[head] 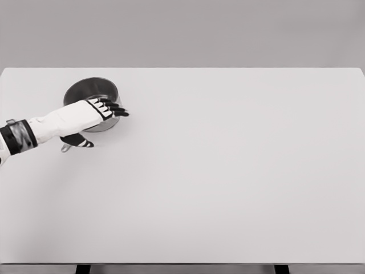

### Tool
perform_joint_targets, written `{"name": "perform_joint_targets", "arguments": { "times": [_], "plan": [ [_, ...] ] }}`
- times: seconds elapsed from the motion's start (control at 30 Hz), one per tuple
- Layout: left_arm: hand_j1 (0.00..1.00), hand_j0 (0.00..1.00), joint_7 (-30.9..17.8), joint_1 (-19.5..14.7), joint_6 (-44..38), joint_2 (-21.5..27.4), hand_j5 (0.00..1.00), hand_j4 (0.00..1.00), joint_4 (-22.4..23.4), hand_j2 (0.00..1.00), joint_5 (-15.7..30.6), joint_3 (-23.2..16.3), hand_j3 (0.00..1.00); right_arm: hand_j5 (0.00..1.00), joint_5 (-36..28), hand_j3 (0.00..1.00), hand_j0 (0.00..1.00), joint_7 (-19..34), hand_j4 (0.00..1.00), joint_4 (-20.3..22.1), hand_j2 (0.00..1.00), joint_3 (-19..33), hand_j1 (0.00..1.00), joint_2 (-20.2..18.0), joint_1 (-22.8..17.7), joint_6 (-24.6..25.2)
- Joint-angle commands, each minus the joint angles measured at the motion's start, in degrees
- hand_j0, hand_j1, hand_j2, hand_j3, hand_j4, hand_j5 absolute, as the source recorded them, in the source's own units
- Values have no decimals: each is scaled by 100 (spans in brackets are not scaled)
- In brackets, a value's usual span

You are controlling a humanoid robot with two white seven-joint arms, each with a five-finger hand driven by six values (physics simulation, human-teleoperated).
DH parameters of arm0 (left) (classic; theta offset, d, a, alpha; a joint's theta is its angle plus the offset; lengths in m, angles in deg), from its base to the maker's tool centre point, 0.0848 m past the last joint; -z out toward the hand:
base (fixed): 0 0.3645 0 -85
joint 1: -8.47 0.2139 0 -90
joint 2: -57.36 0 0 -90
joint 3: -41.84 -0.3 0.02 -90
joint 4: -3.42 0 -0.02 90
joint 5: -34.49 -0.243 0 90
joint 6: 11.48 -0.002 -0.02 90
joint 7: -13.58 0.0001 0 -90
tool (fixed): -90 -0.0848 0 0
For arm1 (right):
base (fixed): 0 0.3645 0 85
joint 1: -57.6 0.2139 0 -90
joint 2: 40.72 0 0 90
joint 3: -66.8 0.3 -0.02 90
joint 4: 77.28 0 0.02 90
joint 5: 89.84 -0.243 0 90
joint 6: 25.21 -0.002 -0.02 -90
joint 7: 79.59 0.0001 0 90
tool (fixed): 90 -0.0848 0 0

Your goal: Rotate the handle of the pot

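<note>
The left hand [85, 120] is reaching in from the left edge and lying across the near side of the pot [91, 94], which is sitting on the far left part of the table [228, 182], close to the back edge. The dark fingers [114, 108] are lying stretched out, close together, over the pot's front rim, while the thumb [80, 142] is hooking downward beneath the palm. A small grey tip of the handle [66, 148] is poking out just below and left of the thumb, so the handle seems to be running from the pot toward the near left, under the hand. I am judging the step in hand as the contact phase: the hand is settling on or around the handle before any turning. Whether the thumb and palm are truly pinching the handle I cannot tell, since the hand is covering most of it. The next move is calling for a firm hold or a steady sideways push on the handle, sweeping it around the pot's centre without dragging the pot off its spot. The pot is looking round, shallow, metallic grey with a dark interior, standing upright. The right arm is not showing anywhere.
</note>
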Motion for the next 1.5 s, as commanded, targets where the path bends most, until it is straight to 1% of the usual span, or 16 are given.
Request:
{"name": "perform_joint_targets", "arguments": {
  "times": [0.0, 0.13, 0.23, 0.3, 0.33, 0.47, 0.7, 0.77, 1.0, 1.13, 1.23, 1.3, 1.47],
  "plan": [
    [100, 100, 4, 0, -12, 70, 100, 100, 42, 100, 37, 70, 100, 100, -1, 100, 100, 1, 100, -1, 100, -1, 100, -1, 0, 0],
    [100, 100, 4, 9, -12, 299, 100, 100, 68, 100, 46, 96, 100, 100, 7, 100, 100, 1, 100, -1, 100, -1, 100, -1, 0, 0],
    [100, 100, 4, 18, -12, 308, 100, 100, 77, 100, 64, 228, 100, 100, -1, 100, 100, 1, 100, -1, 100, -1, 100, -1, 0, 0],
    [100, 100, 4, 26, -12, 369, 100, 100, 103, 100, 64, 237, 100, 100, -1, 100, 100, 1, 100, -1, 100, -1, 100, -1, 0, 0],
    [100, 100, 4, 26, -12, 474, 100, 100, 147, 100, 64, 246, 100, 100, 7, 100, 100, 1, 100, -1, 100, -1, 100, -1, 0, 0],
    [100, 100, 4, 18, -12, 545, 100, 100, 279, 100, 108, 290, 100, 100, -1, 100, 100, 1, 100, -1, 100, -1, 100, -1, 0, 0],
    [100, 100, 4, 9, -12, 563, 100, 100, 551, 100, 108, 334, 100, 100, -1, 100, 100, 1, 100, -1, 100, -1, 100, -1, 0, 0],
    [100, 100, 4, 18, -12, 774, 100, 100, 675, 100, 108, 334, 100, 100, -1, 100, 100, 1, 100, -1, 100, -1, 100, -1, 0, 0],
    [100, 100, 4, 26, -12, 809, 100, 100, 534, 100, 160, 342, 100, 100, 7, 100, 100, 1, 100, -1, 100, -1, 100, -1, 0, 0],
    [100, 100, 13, 79, -12, 1064, 100, 100, 604, 100, 204, 342, 100, 100, -1, 100, 100, 1, 100, -1, 100, -1, 100, -1, 0, -9],
    [100, 100, 13, 79, -12, 1073, 100, 100, 727, 100, 231, 342, 100, 100, -1, 100, 100, 1, 100, -1, 100, -1, 100, -1, 0, 0],
    [100, 100, 13, 79, -12, 1073, 100, 100, 841, 100, 239, 421, 100, 100, -1, 100, 100, 1, 100, -1, 100, -1, 100, -1, 0, 0],
    [100, 100, 13, -17, -12, 1055, 100, 100, 1158, 100, 239, 465, 100, 100, -1, 100, 100, 1, 100, -1, 100, -1, 100, -1, 0, 0]
  ]
}}
